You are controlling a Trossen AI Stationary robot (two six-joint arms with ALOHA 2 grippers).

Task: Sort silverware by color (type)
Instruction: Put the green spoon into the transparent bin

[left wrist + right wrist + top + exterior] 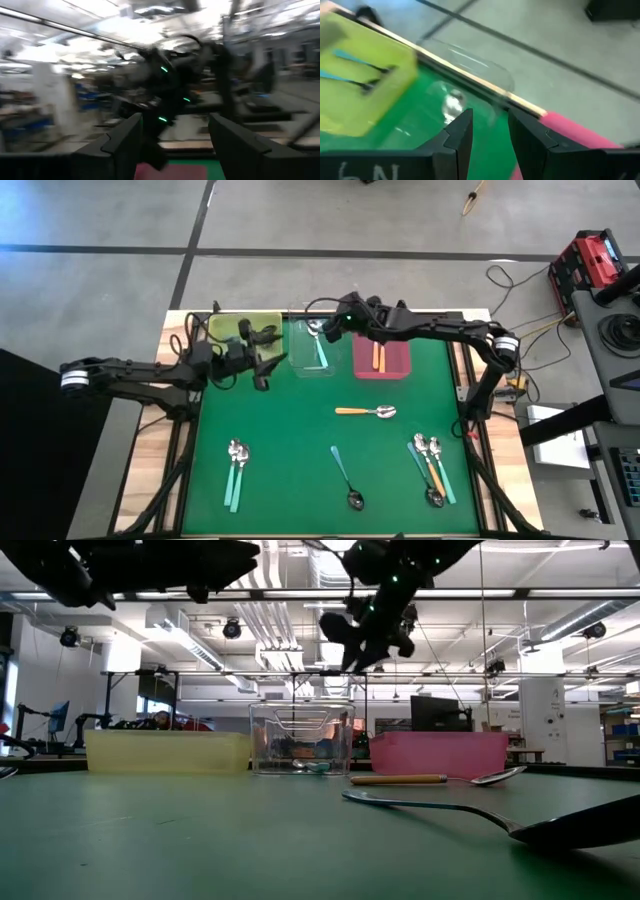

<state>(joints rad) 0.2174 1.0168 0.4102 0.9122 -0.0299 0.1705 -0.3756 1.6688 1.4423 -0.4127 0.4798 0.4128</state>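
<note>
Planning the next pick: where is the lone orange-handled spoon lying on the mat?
In the high view the orange-handled spoon lies flat, right of the mat's centre, just in front of the pink bin, its bowl pointing right, with a dark-bowled teal spoon nearer the front edge.

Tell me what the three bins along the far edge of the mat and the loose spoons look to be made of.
Yellow bin: likely plastic, translucent and matte. Clear bin: probably clear plastic, since the room shows through its walls. Pink bin: likely plastic, cloudy tint. Orange-handled spoon: shiny bowl that looks like metal, with a coloured handle, perhaps coated or plastic. Green mat: dull, non-glossy surface; material unclear.
</note>
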